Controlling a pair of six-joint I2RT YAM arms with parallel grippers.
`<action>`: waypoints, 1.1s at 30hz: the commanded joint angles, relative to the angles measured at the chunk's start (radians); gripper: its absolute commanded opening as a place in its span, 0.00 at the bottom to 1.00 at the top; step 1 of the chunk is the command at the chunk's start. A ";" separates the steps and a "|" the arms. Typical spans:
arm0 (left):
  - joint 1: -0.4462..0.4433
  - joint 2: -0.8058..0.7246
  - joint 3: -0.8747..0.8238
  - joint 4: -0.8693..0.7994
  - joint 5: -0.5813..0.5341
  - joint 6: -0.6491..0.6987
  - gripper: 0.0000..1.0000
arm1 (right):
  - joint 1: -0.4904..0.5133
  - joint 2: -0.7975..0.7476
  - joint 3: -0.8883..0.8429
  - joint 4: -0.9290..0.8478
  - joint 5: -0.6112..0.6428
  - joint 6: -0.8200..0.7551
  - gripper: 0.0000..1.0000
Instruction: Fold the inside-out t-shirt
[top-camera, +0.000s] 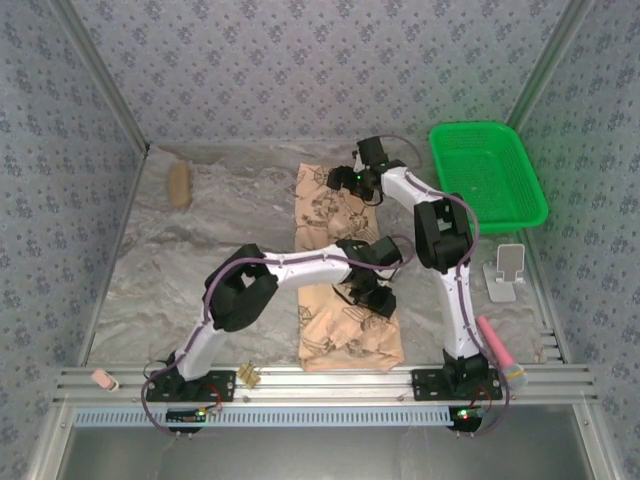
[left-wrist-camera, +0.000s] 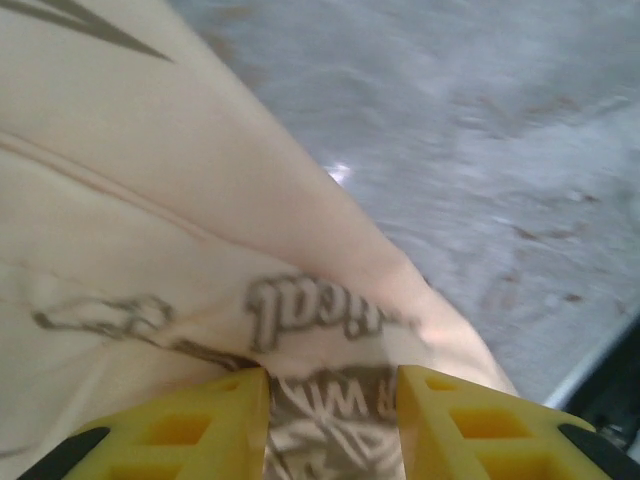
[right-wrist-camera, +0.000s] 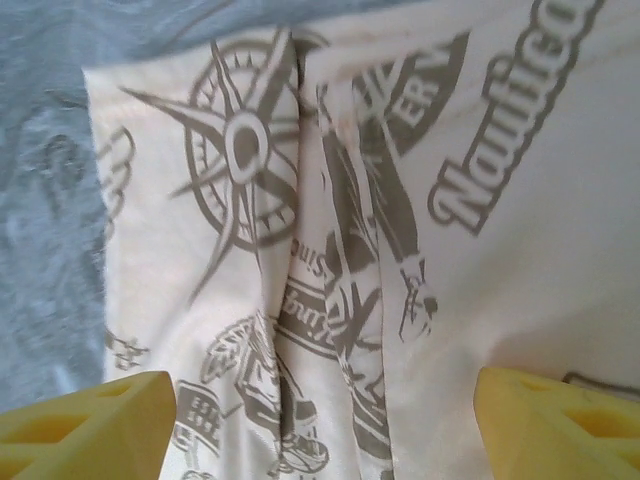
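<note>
While your left gripper (left-wrist-camera: 333, 395) is part open over the inside-out t-shirt (top-camera: 325, 215), your right gripper (right-wrist-camera: 325, 420) hangs wide open just above its far end; it lies lengthwise on the table (top-camera: 220, 230).

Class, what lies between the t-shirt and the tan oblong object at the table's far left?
Nothing: the top view shows bare table between the t-shirt and the object.
</note>
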 joint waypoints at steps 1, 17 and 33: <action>0.010 -0.082 0.047 -0.087 0.060 0.074 0.39 | -0.026 -0.076 0.014 -0.053 -0.109 0.014 0.80; 0.319 -0.807 -0.633 0.245 -0.332 0.167 1.00 | -0.103 -0.791 -0.841 -0.109 0.023 -0.033 0.80; 0.496 -0.140 -0.080 0.192 -0.287 0.148 0.95 | 0.009 -0.724 -0.983 0.065 0.092 -0.030 0.52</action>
